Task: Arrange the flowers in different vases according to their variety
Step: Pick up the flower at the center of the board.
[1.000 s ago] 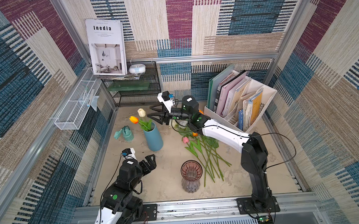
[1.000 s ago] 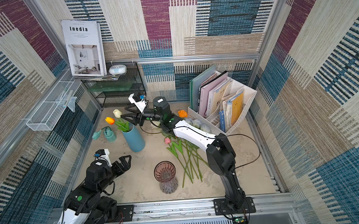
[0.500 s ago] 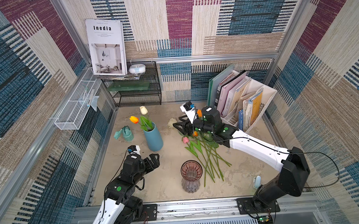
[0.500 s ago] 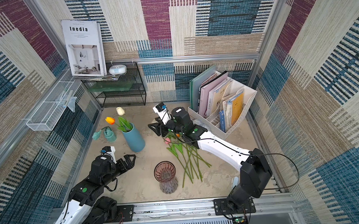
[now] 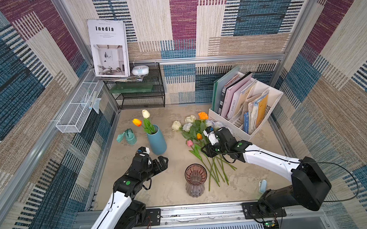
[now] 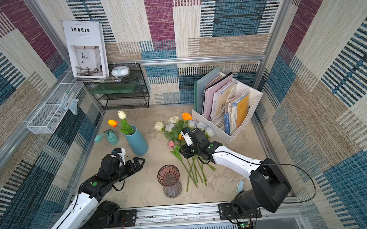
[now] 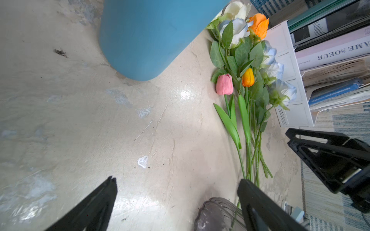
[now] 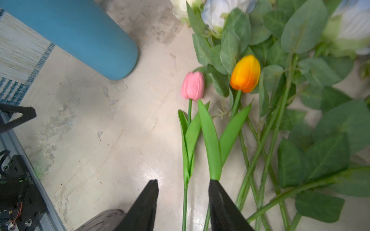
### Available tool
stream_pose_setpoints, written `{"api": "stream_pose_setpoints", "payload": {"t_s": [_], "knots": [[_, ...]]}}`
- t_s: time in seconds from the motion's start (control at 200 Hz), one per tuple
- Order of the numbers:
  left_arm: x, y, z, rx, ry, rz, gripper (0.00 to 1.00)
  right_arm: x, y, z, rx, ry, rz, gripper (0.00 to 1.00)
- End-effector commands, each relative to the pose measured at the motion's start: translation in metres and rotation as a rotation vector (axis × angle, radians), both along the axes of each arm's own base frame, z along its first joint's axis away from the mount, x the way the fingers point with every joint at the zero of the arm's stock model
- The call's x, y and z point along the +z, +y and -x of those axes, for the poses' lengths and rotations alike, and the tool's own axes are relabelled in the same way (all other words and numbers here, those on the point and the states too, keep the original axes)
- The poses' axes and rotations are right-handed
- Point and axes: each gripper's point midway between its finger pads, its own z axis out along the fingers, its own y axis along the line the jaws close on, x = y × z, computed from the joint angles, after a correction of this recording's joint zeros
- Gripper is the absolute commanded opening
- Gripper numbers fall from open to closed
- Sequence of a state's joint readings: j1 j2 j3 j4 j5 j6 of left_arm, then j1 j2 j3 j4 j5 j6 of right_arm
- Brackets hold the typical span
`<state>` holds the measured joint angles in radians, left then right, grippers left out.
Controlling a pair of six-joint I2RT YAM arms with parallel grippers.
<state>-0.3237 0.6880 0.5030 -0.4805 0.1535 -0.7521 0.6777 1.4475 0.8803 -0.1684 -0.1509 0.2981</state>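
The blue vase stands at left centre with an orange tulip and a white tulip in it. At the front, the purple ribbed vase holds nothing. Loose flowers lie in a pile to the right: a pink tulip, an orange-yellow tulip and several roses. My right gripper is low over the pile, open, its jaws either side of the pink tulip's stem without touching it. My left gripper hangs wide open in front of the blue vase's base, holding nothing.
A teal watering can sits left of the blue vase. A white file holder with books stands at back right against the roses. A black wire shelf lines the back wall, and a white wire basket hangs on the left wall.
My right arm has swung from above the blue vase back to the pile and come down over the pink tulip's stem, its jaws narrowing. My left gripper has moved slightly to the right.
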Motion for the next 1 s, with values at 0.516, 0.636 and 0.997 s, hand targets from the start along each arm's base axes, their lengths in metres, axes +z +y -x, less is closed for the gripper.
{"api": "stream_pose_setpoints", "payload": {"t_s": [0.516,0.636,0.997], "knots": [[0.004,-0.001,-0.008,0.001,-0.049,0.007,0.99,-0.078,-0.012,0.009,-0.016,0.199,0.157,0.35],[0.004,-0.002,-0.009,0.000,-0.050,0.005,0.99,-0.080,-0.008,0.008,-0.002,0.207,0.151,0.29],[0.001,0.005,-0.006,0.025,-0.070,-0.010,0.99,-0.044,-0.003,-0.007,-0.003,0.108,0.120,0.06]]}}
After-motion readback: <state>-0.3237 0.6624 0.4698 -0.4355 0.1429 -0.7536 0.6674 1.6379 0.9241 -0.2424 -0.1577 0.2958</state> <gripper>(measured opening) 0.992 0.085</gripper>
